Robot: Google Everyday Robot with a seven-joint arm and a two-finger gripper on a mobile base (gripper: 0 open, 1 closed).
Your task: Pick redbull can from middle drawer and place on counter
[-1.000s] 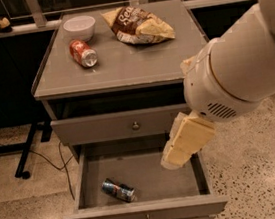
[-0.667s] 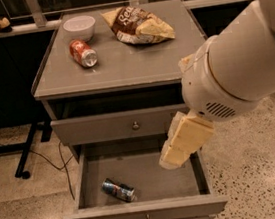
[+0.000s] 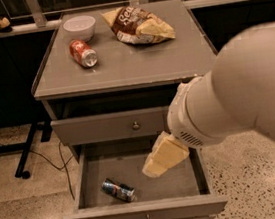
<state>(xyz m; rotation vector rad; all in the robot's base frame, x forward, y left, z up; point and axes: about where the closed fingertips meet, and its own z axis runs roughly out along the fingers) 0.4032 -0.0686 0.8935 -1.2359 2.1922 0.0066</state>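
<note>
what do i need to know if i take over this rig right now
The gripper hangs above the open middle drawer, right of the redbull can and apart from it.
The can lies on its side near the drawer's front.
Done: drawer open.
Left: grasp the can, lift it out, place it on the counter.

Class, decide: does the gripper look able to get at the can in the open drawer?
Probably yes. The drawer is pulled open, the can lies alone inside on its side, and the gripper hangs over the drawer close beside it, nothing between.
</note>
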